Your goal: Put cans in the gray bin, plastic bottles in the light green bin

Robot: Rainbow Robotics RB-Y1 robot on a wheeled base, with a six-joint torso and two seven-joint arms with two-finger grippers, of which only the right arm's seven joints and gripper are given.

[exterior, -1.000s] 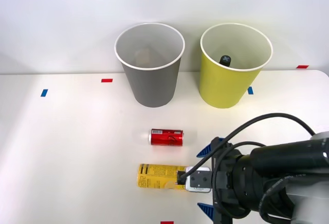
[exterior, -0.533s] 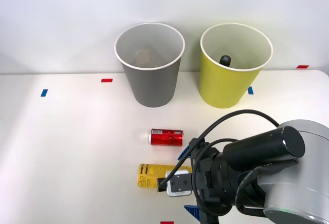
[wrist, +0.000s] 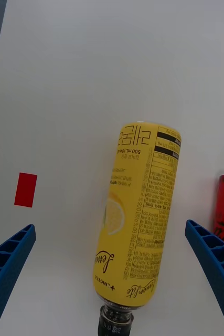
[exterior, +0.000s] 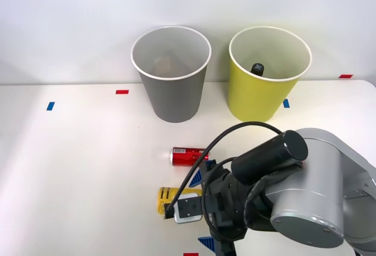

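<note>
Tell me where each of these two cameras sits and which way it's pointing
Front view: sits above the arms, looking forward and down at the white table, the gray bin and the light green bin; the right arm and its hand come in from the lower right.
Right wrist view: rides the right wrist, looking down at the yellow-labelled bottle between the open blue fingers.
Shared: both show that bottle and the red can, lying on the table.

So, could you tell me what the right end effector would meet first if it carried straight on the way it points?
Most likely the yellow-labelled bottle, lying between its open fingers; the right end effector seems centred on it, though depth is unclear.
</note>
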